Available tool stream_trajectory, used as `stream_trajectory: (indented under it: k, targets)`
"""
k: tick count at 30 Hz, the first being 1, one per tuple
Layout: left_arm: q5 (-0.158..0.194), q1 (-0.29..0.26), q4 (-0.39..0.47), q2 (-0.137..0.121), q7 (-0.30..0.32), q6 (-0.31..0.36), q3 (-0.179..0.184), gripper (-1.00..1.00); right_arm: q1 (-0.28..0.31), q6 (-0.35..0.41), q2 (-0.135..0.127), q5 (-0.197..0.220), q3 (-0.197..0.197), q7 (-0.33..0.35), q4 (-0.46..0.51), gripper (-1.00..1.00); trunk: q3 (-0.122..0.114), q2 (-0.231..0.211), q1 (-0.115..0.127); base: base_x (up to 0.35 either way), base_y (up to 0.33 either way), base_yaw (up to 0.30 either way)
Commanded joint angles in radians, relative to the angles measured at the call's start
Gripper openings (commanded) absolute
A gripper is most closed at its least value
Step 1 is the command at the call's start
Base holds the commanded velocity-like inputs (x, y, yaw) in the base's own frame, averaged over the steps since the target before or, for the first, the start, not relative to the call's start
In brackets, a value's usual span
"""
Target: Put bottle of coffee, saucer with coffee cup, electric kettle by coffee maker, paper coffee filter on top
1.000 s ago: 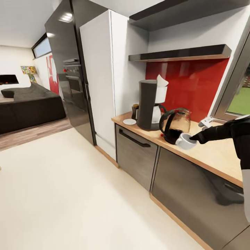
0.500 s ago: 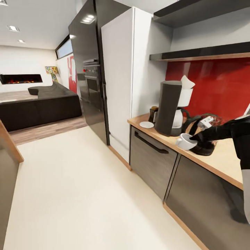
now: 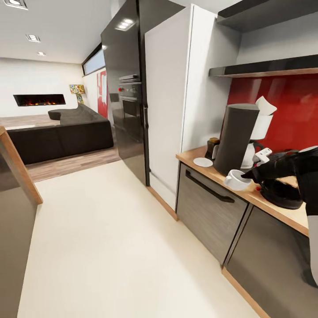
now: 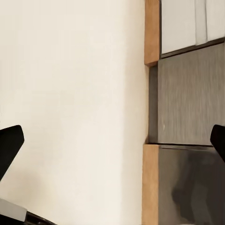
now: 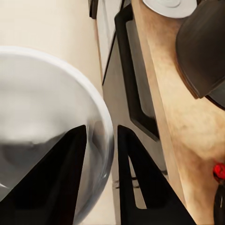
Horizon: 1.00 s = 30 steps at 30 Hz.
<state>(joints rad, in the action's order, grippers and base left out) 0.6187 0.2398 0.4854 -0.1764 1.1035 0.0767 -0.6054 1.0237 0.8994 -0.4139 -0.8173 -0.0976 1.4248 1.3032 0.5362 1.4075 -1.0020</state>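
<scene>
Glossy black arm (image 3: 282,167), tapered black fingers (image 5: 136,173)

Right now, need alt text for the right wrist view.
The right gripper pinches the rim of the white coffee cup, one finger inside and one outside. Beyond it runs the kitchen countertop, with the saucer and the dark coffee maker on it.

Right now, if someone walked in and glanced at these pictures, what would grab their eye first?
Probably the right gripper pinching the rim of the white coffee cup over the front edge of the kitchen countertop, just short of the tall dark coffee maker with the paper coffee filter on top. Behind it glows a red backsplash, and the empty saucer waits at the counter's far end.
</scene>
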Motion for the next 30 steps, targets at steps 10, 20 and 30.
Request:
stream_trajectory:
  k: [10, 20, 30]
  targets:
    - [0.006, 0.000, 0.001, 0.000, 0.003, 0.009, 0.001, 1.00, 0.001, 0.010, 0.001, -0.008, -0.001, 0.011, 0.001, -1.00, 0.001, 0.001, 0.000, 0.176, 0.131, 0.001]
    - [0.006, 0.000, 0.001, 0.000, 0.003, 0.010, 0.002, 1.00, 0.001, 0.010, 0.001, -0.007, -0.001, 0.011, 0.001, -1.00, 0.001, 0.001, 0.000, 0.261, 0.207, 0.000]
    - [0.006, 0.000, 0.001, 0.000, 0.003, 0.011, 0.002, 1.00, 0.001, 0.010, 0.001, -0.006, -0.001, 0.011, -0.001, -1.00, 0.001, 0.001, 0.000, 0.264, 0.214, 0.000]
